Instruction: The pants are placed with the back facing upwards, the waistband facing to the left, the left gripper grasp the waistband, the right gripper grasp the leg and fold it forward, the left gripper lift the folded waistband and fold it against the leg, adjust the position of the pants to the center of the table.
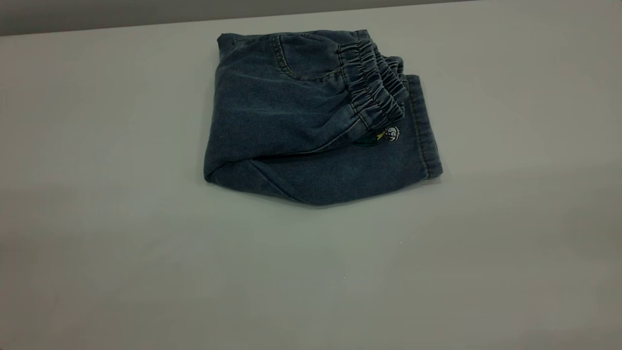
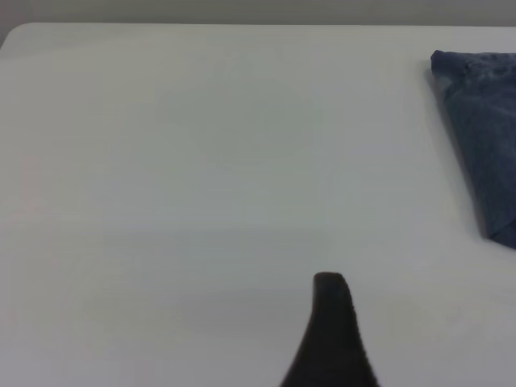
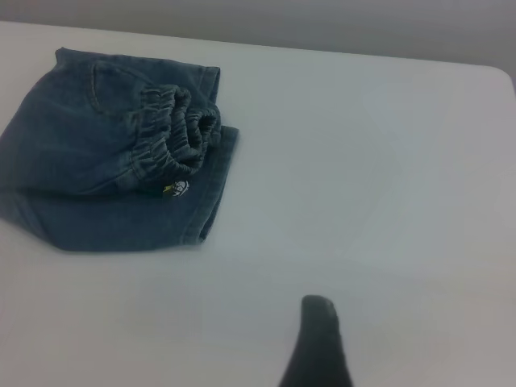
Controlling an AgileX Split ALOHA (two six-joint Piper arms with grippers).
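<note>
The pants (image 1: 311, 121) lie folded into a compact blue denim bundle on the white table (image 1: 121, 253), a little behind its middle. The gathered waistband (image 1: 376, 92) is laid over toward the right, on top of a lower leg layer with a stitched hem (image 1: 423, 131). A bit of cartoon print (image 1: 391, 133) peeks out beside the band. The plain leg is hidden in the fold. Neither arm appears in the exterior view. My left gripper (image 2: 399, 339) hovers shut over bare table, well away from the pants (image 2: 484, 137). My right gripper (image 3: 363, 343) is shut too, off from the pants (image 3: 105, 153).
The table's far edge (image 1: 121, 26) runs close behind the pants, with a grey wall beyond it. Rounded table corners (image 2: 16, 36) (image 3: 504, 76) show in the wrist views. Wide bare tabletop lies in front of and to both sides of the bundle.
</note>
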